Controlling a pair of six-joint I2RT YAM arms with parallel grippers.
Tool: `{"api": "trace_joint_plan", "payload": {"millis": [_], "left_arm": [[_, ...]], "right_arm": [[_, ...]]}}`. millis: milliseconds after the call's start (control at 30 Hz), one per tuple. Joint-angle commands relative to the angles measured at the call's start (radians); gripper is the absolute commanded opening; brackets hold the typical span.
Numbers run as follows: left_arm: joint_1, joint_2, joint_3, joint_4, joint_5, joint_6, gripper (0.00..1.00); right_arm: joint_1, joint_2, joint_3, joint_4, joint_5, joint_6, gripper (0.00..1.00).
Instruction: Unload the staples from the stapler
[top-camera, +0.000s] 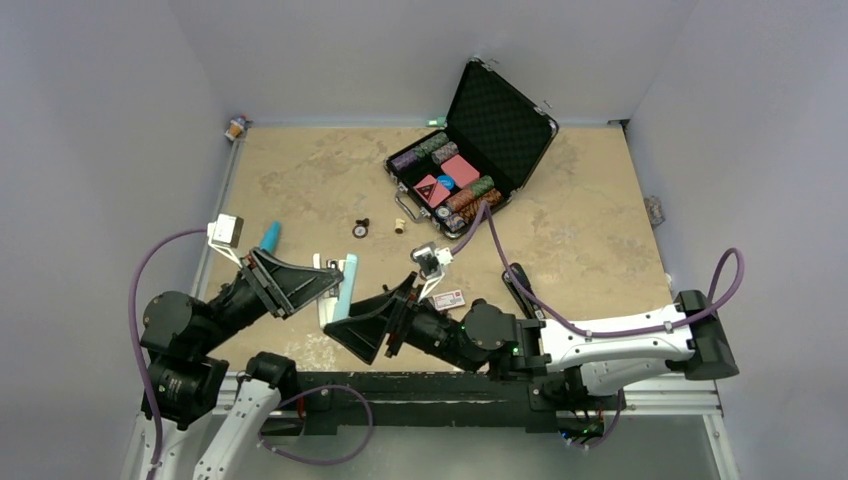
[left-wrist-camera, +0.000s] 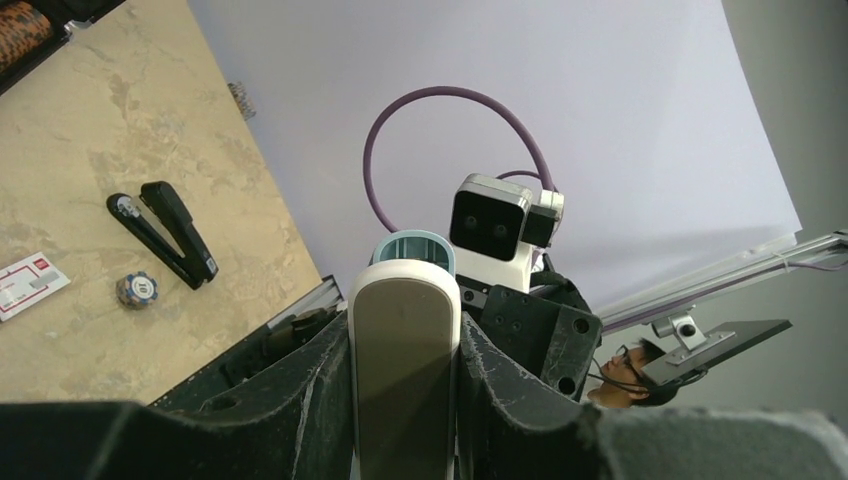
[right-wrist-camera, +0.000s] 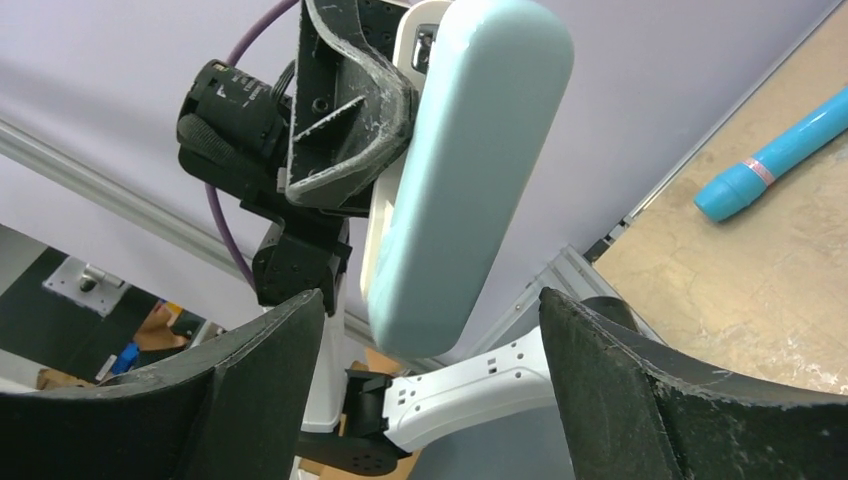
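The stapler (left-wrist-camera: 165, 235) is slim and black and lies slightly opened in a V on the table, apart from both grippers; the top view shows the stapler (top-camera: 518, 287) beside the right arm, partly under a purple cable. No staples show in any view. My left gripper (top-camera: 320, 295) is shut on a pale teal oblong case (top-camera: 345, 285) and holds it above the table's near edge. The left wrist view shows that case (left-wrist-camera: 405, 350) pinched between both fingers. My right gripper (right-wrist-camera: 430, 380) is open, jaws wide apart around the case's (right-wrist-camera: 460, 170) lower end, not touching it.
An open black poker-chip case (top-camera: 490, 130) stands at the back right. A blue pen (top-camera: 270, 235) lies at the left, a red-and-white card (top-camera: 447, 299) near the middle, and a loose chip (left-wrist-camera: 137, 290) beside the stapler. Two small objects (top-camera: 361, 228) sit mid-table.
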Motion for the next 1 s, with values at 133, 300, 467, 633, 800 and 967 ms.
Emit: {"api": "trace_joint_plan", "payload": {"millis": [133,300,467,633,800,967], "left_arm": [[0.000,-0.039,-0.004,0.099,-0.037,-0.085,0.00],[0.000,-0.052,-0.005,0.091,-0.045,-0.096,0.00],[0.000,-0.069,-0.004,0.080,-0.069,-0.095,0.00],[0.000,-0.063,-0.005,0.088,-0.066,-0.091,0.00],[0.000,-0.061,-0.001,0.094,-0.066,-0.089,0.00],[-0.001,-0.049,0.021,0.073,-0.064,-0.070,0.00]], "right_arm": [[-0.003,0.061,0.105,0.071,-0.019,-0.056,0.78],[-0.003,0.081,0.136,0.077,-0.025,-0.074,0.73],[-0.002,0.085,0.147,0.091,-0.030,-0.085,0.66],[-0.006,0.107,0.166,0.086,-0.047,-0.088,0.62],[-0.008,0.126,0.180,0.086,-0.058,-0.089,0.57],[-0.011,0.117,0.177,0.090,-0.052,-0.091,0.48]]}}
